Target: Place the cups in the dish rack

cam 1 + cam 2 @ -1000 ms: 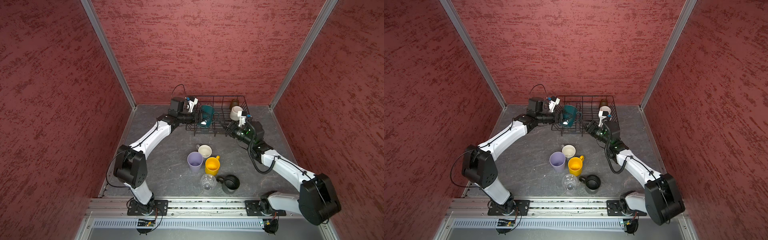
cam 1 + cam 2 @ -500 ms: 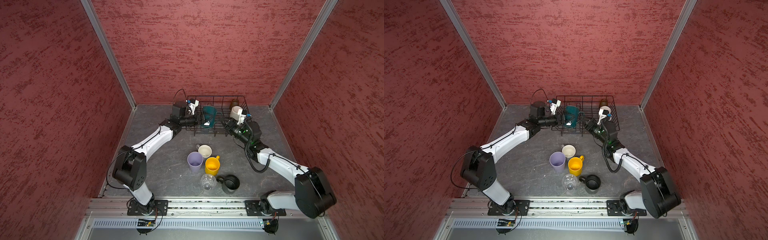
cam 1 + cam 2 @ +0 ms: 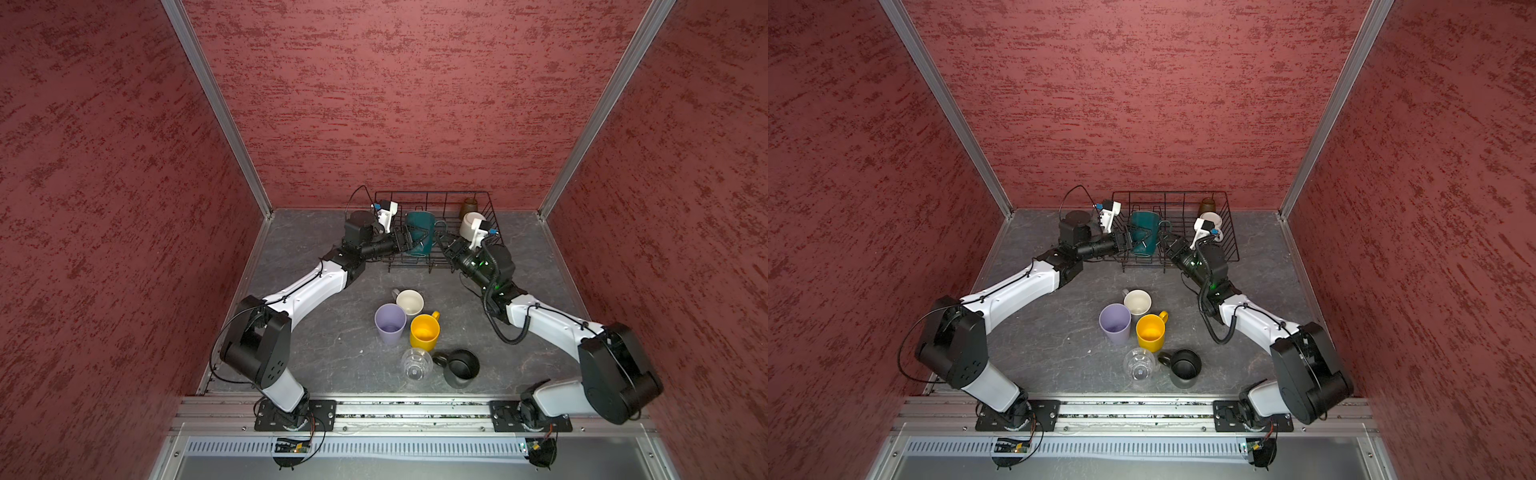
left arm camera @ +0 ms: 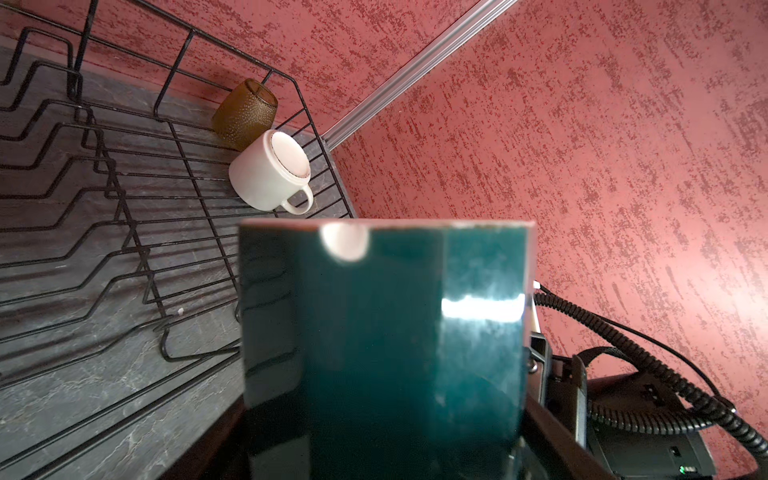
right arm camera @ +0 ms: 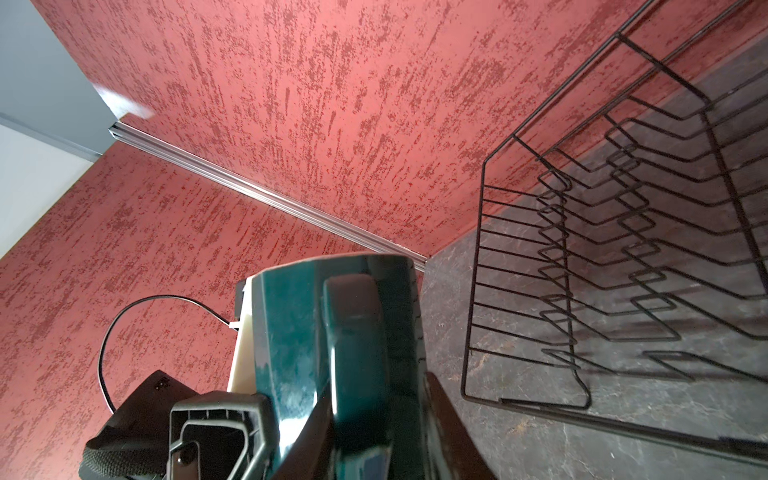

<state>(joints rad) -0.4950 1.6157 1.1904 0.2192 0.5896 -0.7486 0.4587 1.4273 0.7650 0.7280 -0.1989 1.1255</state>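
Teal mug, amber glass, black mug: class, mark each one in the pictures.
teal mug (image 4: 374, 332): left wrist view, side wall.
amber glass (image 4: 245, 110): left wrist view, dimpled side.
black mug (image 3: 461, 365): in a top view, dark inside.

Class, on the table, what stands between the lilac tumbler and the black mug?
The yellow mug and the clear glass fill the stretch between the lilac tumbler and the black mug; both top views show it.
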